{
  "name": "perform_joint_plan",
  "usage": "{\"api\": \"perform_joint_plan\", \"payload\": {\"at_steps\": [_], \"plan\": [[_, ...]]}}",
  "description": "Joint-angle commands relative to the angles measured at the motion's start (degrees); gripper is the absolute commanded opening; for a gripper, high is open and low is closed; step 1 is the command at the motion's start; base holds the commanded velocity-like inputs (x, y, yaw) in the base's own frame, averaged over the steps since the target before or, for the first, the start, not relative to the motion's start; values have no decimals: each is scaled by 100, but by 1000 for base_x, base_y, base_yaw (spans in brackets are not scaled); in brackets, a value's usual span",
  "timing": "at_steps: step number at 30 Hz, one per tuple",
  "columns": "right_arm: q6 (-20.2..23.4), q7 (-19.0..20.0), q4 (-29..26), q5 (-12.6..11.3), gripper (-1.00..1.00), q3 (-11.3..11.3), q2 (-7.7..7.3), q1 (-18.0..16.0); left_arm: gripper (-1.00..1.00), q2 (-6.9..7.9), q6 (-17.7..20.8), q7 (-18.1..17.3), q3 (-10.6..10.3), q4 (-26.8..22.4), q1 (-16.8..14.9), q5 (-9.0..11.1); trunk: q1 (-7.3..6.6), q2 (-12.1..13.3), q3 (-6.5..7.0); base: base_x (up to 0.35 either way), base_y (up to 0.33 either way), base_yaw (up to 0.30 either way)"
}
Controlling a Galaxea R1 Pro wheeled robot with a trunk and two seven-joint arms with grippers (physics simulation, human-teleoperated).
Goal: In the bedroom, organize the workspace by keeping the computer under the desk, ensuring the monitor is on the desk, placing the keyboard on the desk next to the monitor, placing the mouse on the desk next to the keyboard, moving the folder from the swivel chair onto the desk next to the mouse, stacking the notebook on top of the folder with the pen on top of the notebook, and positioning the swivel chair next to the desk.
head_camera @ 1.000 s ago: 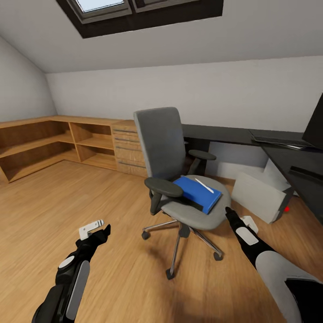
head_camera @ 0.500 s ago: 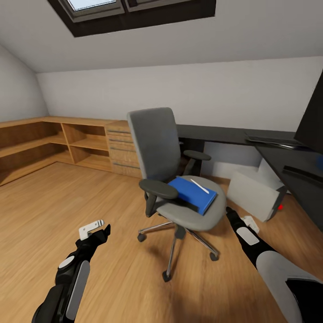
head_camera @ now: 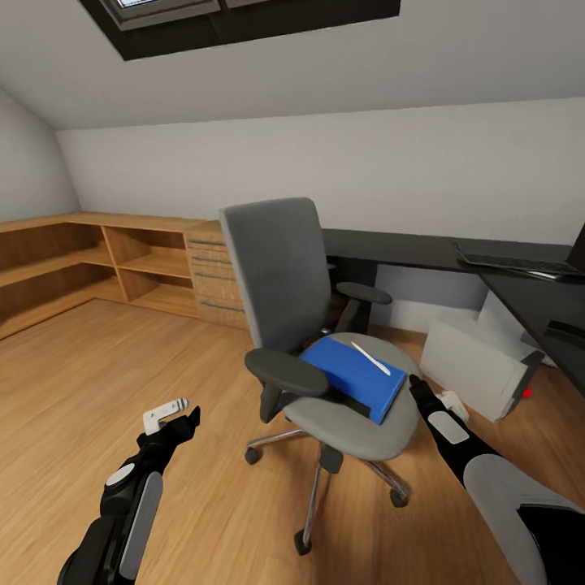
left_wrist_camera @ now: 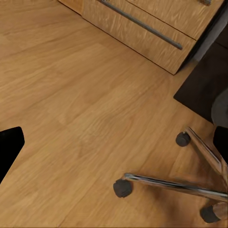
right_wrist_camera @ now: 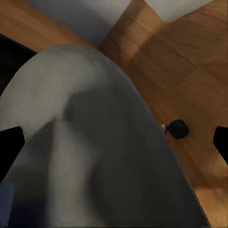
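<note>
Even, bright light; soft floor shadows; right wrist view blurred.

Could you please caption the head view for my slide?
Blue folder and pen on the swivel chair beside the black desk.

Wooden shelves [head_camera: 73, 264] line the left of the frame, a drawer unit [head_camera: 213, 272] (metal handles) beside them; skylight [head_camera: 162, 10] above.
</note>
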Motion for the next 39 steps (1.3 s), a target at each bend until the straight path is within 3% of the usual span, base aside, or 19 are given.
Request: {"api": "perform_joint_plan", "payload": {"at_steps": [1, 19, 39], "plan": [[-9, 1, -1, -31, 100, -5, 1, -2, 100, -3, 28, 30, 3, -8, -3, 60, 2, -2, -6, 240, 0, 97], [-23, 1, -6, -31, 100, 3, 5, -2, 100, -3, 28, 37, 3, -8, -3, 61, 2, -2, -6, 20, 0, 258], [-27, 1, -5, -31, 100, 3, 12, -2, 100, -3, 28, 55, -3, 104, -3, 67, 2, -2, -6, 128, 43, 269]]}}
